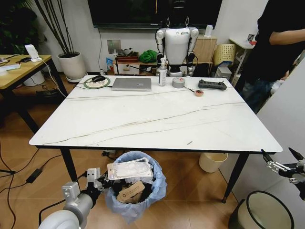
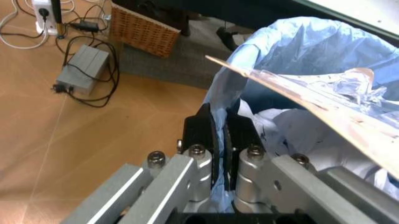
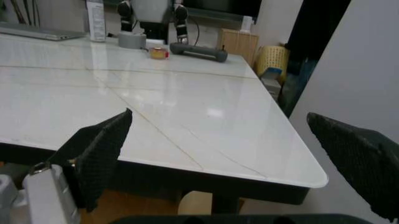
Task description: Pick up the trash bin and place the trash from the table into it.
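Pinching the trash bin liner, left gripper; right gripper spread; label print possibly unreadable.

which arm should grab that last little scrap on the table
Right, probably. The right tool hangs open beside the table, nearer the scrap. The left tool is shut on the trash bin liner.

No text, brand, number or sign can be read with certainty. The brown paper bag lying in the trash bin carries a round dark printed mark, but its lettering is too small to make out. The flat clear package resting across the bin's rim and the spray bottle on the table show label areas only, with no legible characters.
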